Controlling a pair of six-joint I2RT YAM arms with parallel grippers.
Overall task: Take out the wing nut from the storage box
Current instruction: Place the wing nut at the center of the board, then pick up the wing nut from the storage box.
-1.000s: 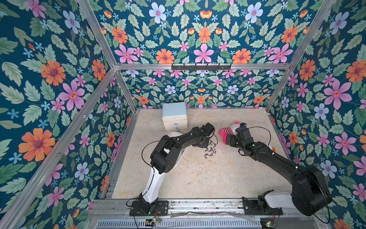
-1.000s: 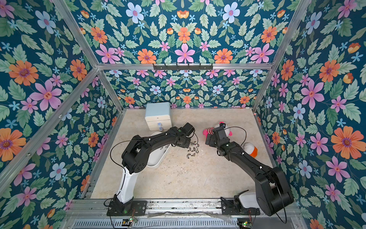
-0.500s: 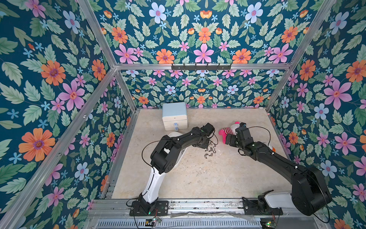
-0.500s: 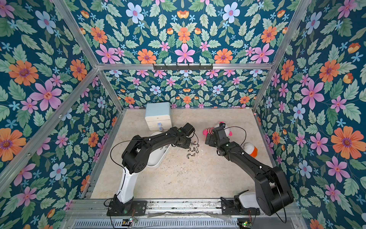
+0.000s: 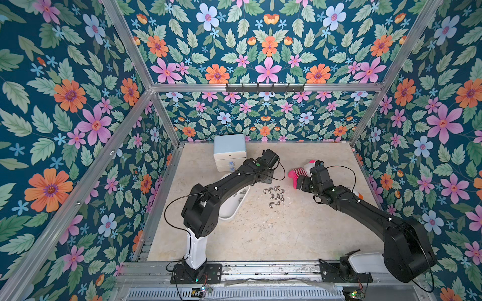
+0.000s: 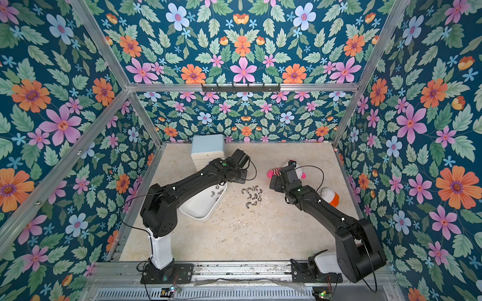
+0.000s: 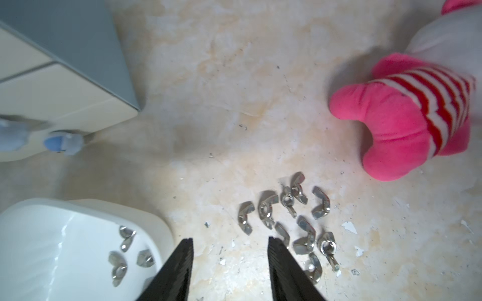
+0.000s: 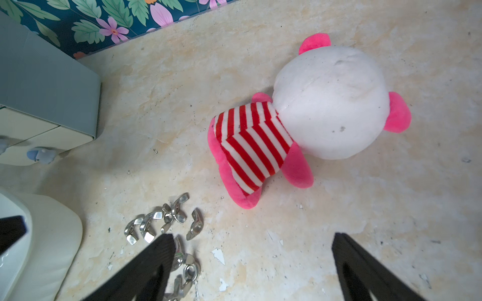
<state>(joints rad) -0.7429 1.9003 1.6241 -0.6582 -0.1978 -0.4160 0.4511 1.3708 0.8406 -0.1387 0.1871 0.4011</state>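
**Jaws apart, nothing held**

Your left gripper (image 7: 230, 239) hung parted and empty just outside the storage box (image 7: 156, 221), which sat near the left edge of the tabletop (image 5: 273, 234) with a few wing nuts (image 7: 122, 250) inside. Beside it lay the pile (image 7: 287, 221), probably your chosen drop spot. Your right gripper (image 8: 253, 235) gaped idle near the plush toy (image 8: 326, 104). Scuffed beige surface; floral walls (image 5: 78, 104) enclosed it.

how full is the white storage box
Nearly empty: three wing nuts show in the storage box; a pile lies outside on the table.
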